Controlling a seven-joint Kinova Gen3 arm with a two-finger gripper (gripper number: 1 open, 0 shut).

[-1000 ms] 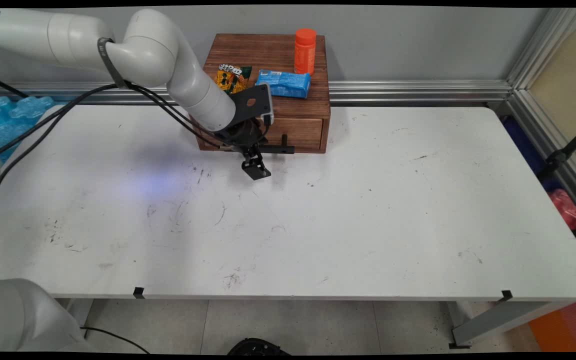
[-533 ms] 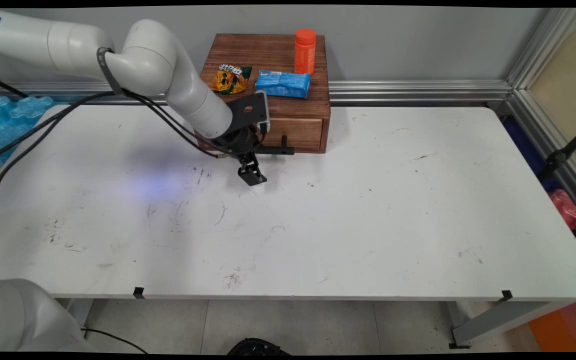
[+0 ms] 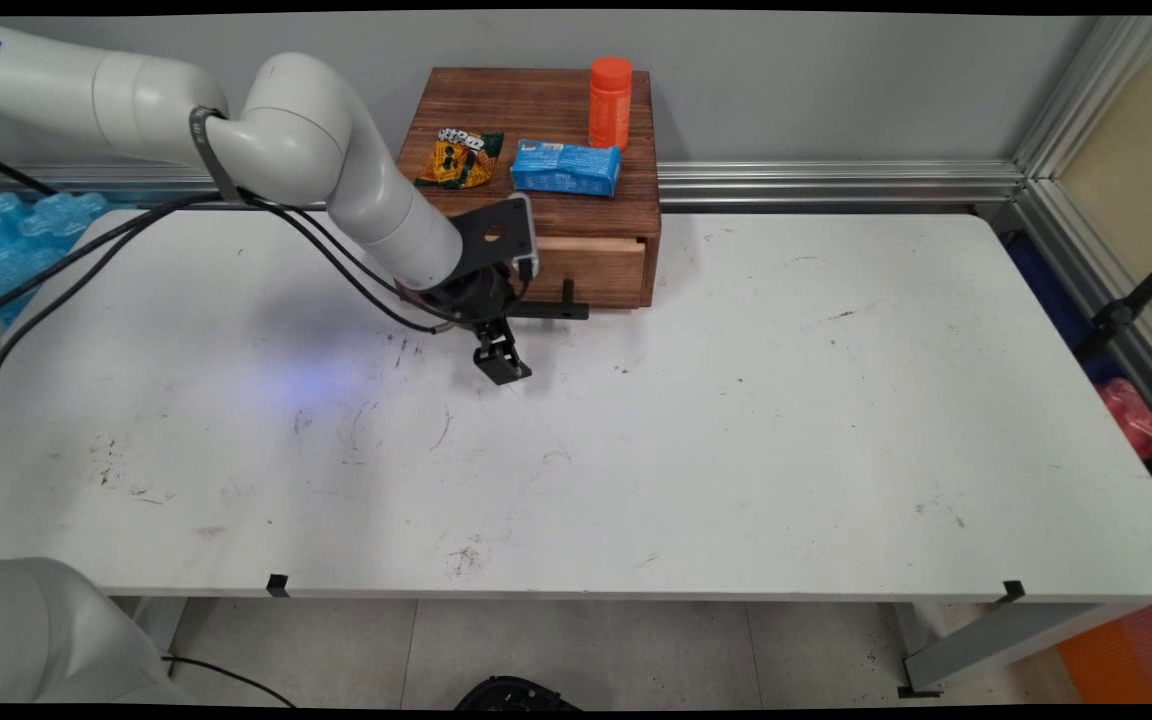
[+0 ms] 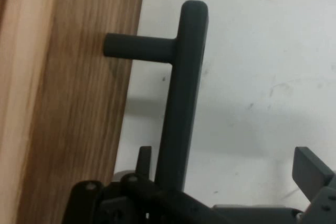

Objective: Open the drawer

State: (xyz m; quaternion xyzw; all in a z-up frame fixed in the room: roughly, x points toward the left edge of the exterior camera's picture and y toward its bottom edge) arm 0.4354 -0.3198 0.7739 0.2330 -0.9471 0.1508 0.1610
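Claw [image 3: 508, 340] hooked wide-spread around dark bar handle [image 4: 181, 98] of slightly pulled-out wooden drawer [image 3: 591, 268].

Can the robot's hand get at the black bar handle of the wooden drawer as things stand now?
Probably yes. The black bar handle stands between the open fingers of the black two-finger hand, close to one of them, and nothing blocks it. The wooden drawer front is just beside it.
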